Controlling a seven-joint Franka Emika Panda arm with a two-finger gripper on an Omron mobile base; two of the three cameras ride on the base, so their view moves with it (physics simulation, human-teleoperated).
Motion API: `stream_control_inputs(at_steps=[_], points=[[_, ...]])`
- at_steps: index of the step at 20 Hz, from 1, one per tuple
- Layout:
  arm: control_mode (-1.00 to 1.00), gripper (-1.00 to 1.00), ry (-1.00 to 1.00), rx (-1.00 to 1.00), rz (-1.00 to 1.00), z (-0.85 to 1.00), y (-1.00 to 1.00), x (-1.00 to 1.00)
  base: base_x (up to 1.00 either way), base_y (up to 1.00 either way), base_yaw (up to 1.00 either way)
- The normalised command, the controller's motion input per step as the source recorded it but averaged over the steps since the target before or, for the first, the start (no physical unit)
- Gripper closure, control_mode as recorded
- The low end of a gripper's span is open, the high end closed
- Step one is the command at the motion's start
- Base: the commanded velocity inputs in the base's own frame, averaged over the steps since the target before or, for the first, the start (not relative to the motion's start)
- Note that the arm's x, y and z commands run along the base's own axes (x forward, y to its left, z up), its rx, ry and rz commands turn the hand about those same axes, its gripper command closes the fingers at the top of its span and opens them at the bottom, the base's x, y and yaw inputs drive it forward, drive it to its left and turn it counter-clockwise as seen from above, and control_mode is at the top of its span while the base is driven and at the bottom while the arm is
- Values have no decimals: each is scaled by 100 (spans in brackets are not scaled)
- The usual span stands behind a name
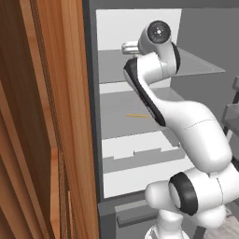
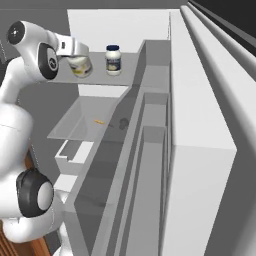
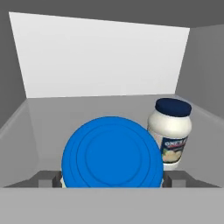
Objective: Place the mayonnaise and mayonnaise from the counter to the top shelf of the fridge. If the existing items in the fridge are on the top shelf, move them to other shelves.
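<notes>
Gripper: two-finger gripper [image 3: 112, 180] on the white arm, inside the dark-grey-walled fridge [image 2: 150, 150]; jaws spread wide, one finger on each side of a jar, whether touching it I cannot tell.
Near jar: squat creamy-white mayonnaise jar with round bright blue lid [image 3: 112, 153], between the fingers; in the hand view its lid faces the camera. Right base view shows the same jar [image 2: 80, 66] under the hand, on the top shelf.
Far jar: second mayonnaise jar, blue lid, dark navy-blue label band [image 3: 171, 132], upright on the same shelf, just beside the near jar and apart from it; also in the right base view [image 2: 113, 60].
Top shelf: thin translucent pale-grey panel [image 2: 127, 67], bearing both jars.
Lower shelf: flat grey panel [image 2: 80, 125] with a thin orange-yellow sliver [image 2: 99, 121] lying on it.
Back: white rear panel [image 3: 100, 57] behind the jars.
</notes>
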Motion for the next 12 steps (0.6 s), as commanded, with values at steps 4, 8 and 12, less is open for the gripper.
stream_control_inputs(at_steps=[4,8,12], points=[[-100,100,1,0,3,-10,6,48,0,0,0],[-100,100,0,0,4,-32,1,41,0,0,0],[-100,100,0,0,3,-28,2,46,0,0,0]])
